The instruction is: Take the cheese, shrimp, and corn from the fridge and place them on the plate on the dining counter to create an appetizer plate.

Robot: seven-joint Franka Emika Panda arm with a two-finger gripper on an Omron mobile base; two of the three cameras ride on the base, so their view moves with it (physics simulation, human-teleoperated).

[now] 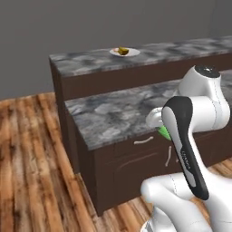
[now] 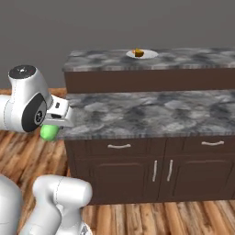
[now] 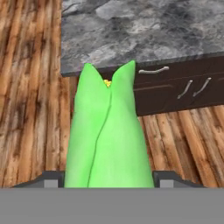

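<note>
Both base cams look across the drawer-fronted counter [image 1: 113, 113] from opposite rear sides; hand cam stares down at its near edge, close.

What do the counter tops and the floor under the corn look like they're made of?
Counter tops: probably polished stone, going by the grey-white marbling. Floor: seemingly wood planks, brown with visible grain and seams. Corn: matte green husk, with yellow kernels peeking at its tip.
</note>
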